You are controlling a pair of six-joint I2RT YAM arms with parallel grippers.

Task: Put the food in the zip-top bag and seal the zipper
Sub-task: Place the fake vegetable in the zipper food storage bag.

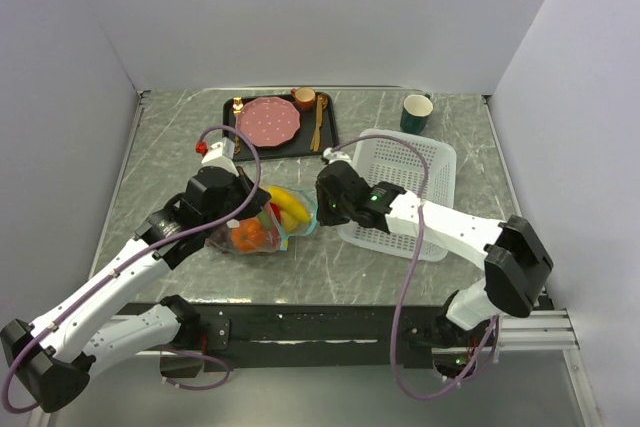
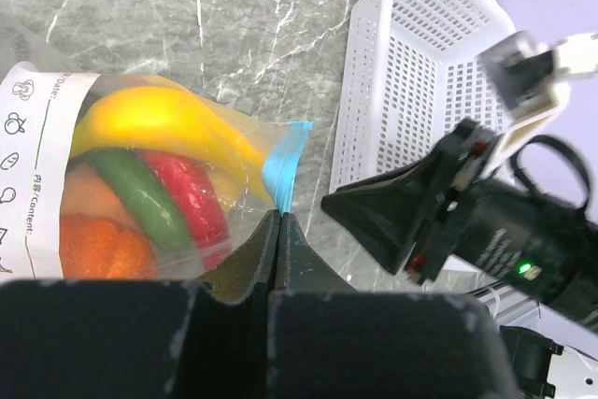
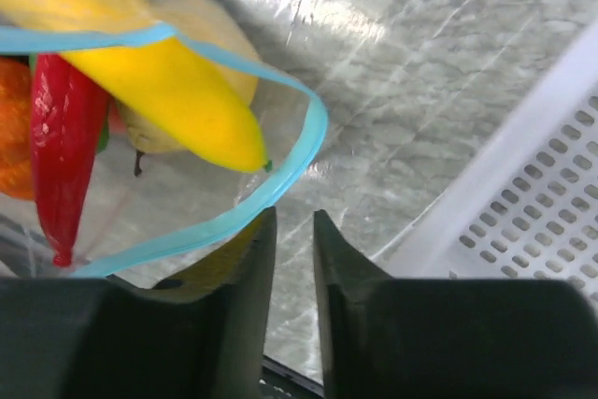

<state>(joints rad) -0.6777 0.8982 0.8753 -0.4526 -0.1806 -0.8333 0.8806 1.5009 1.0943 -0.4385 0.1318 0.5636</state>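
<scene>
Sealing is the step in hand: the food (image 3: pixel 168 91) is inside the zip-top bag (image 1: pixel 262 227), left of centre on the bench (image 1: pixel 340 272). The left tool (image 2: pixel 278 221) is clamped on the bag's edge. The right tool (image 3: pixel 292 221), barely parted and empty, sits just under the gaping zipper (image 3: pixel 310 142); next it must pinch that strip closed.

This is looking like a robotics lab cell: plain white panels (image 1: pixel 300 17) are enclosing a marble-patterned table (image 1: pixel 160 147), two robot arms (image 1: pixel 110 287) are standing bolted to a metal rail (image 1: pixel 540 327), and loose cables (image 1: pixel 405 277) are hanging down.
</scene>
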